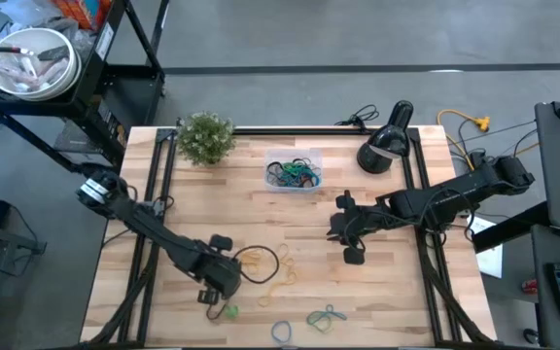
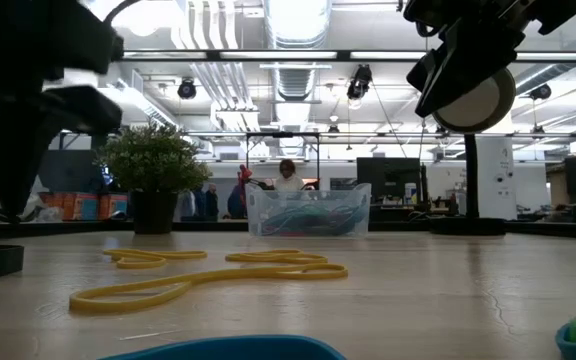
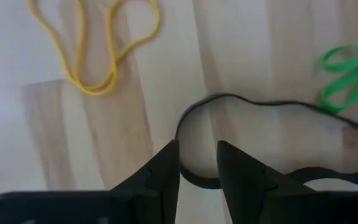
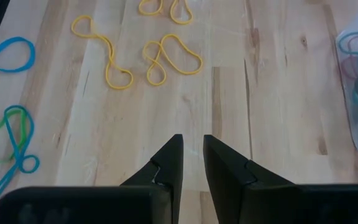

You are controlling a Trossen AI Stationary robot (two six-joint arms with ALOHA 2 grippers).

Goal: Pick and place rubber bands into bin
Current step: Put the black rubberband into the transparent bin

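Looking down, the left gripper (image 1: pixel 224 282) hung low by loose rubber bands (image 1: pixel 261 262), the bin (image 1: pixel 294 171) stood at the table's far side; the left wrist view showed its fingers (image 3: pixel 166 171) slightly apart over a black band (image 3: pixel 272 140), gripping nothing; the right gripper (image 4: pixel 192 165) hovered, narrowly parted, empty.

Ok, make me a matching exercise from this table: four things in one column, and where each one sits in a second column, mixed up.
Things:
1. clear plastic bin
2. small green potted plant
3. thin black rubber band
4. left gripper

Places:
A. back left corner of the wooden table
B. low over the front left of the table
C. flat on the wood, just ahead of the left gripper's fingers
D. back middle, holding coloured bands

Pairs: 1-D, 2-A, 3-C, 4-B
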